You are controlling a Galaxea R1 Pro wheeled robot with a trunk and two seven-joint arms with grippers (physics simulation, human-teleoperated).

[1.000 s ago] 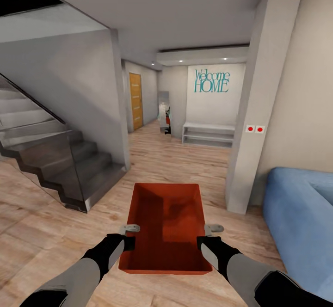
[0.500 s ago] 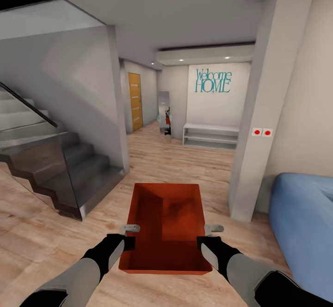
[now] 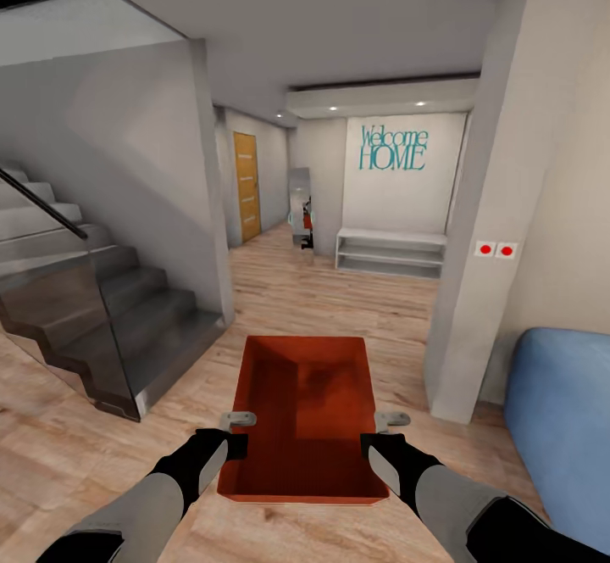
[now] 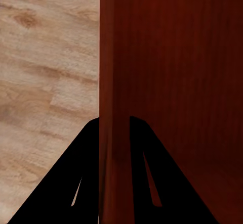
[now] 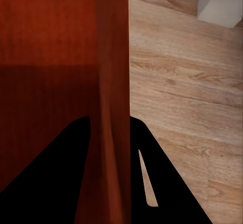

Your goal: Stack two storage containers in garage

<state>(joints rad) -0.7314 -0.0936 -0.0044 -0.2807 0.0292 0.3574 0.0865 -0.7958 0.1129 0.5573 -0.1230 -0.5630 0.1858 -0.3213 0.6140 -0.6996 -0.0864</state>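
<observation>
While both arms reach forward, the bin (image 3: 307, 415) hangs between the tools over wood floor (image 3: 356, 309). Left tool (image 4: 115, 133) pinches its left wall; right tool (image 5: 110, 133) pinches its right wall.

**Open hallway ahead, flanked by stairs and pillar**

A wide strip of wood-plank floor (image 3: 339, 309) is running clear from the near side to the far wall. The staircase (image 3: 110, 326) with its glass panel is crowding the left side. A white pillar (image 3: 474, 275) is standing on the right, and the blue sofa (image 3: 563, 410) is bulging in just to the right of it. At the far end a low white shelf (image 3: 390, 251) is closing the passage, leaving a gap at far left toward the orange door (image 3: 246, 186).
</observation>
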